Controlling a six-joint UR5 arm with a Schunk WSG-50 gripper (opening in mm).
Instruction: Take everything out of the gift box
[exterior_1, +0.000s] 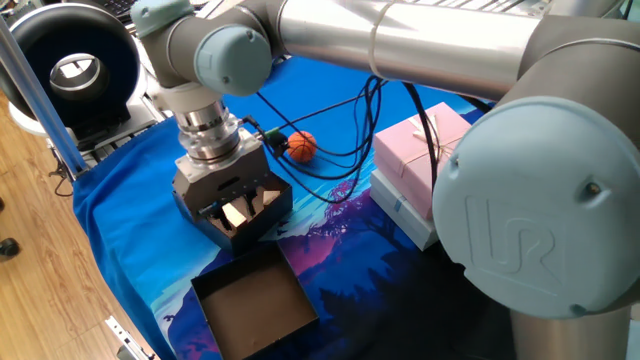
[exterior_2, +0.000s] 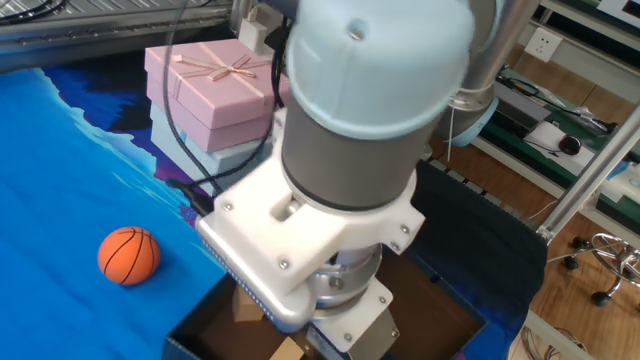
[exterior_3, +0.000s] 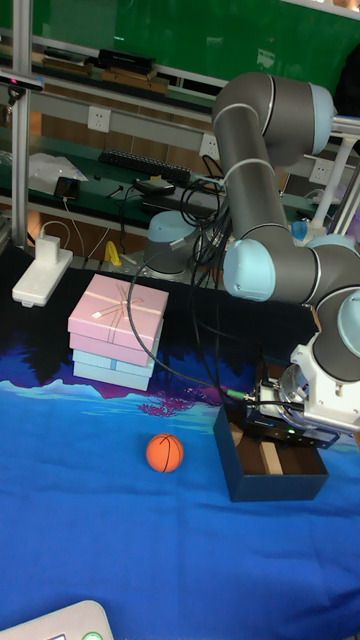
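Observation:
The black gift box (exterior_1: 203, 218) stands on the blue cloth, also seen in the tall fixed view as the gift box (exterior_3: 262, 484). My gripper (exterior_1: 240, 207) reaches down into it, open, fingers either side of a tan wooden piece (exterior_1: 237, 214). Another tan piece (exterior_2: 249, 307) shows on the box floor beside the wrist; which is the cube and which the bar I cannot tell. The orange ball (exterior_1: 303, 145) lies outside the box on the cloth, the same ball (exterior_2: 129, 255) well clear of the box wall.
A shallow brown-walled tray (exterior_1: 255, 300) sits just in front of the gift box. A pink ribboned box (exterior_1: 420, 150) on a pale box stands to the right. Black cables (exterior_1: 340, 120) hang from the arm above the ball.

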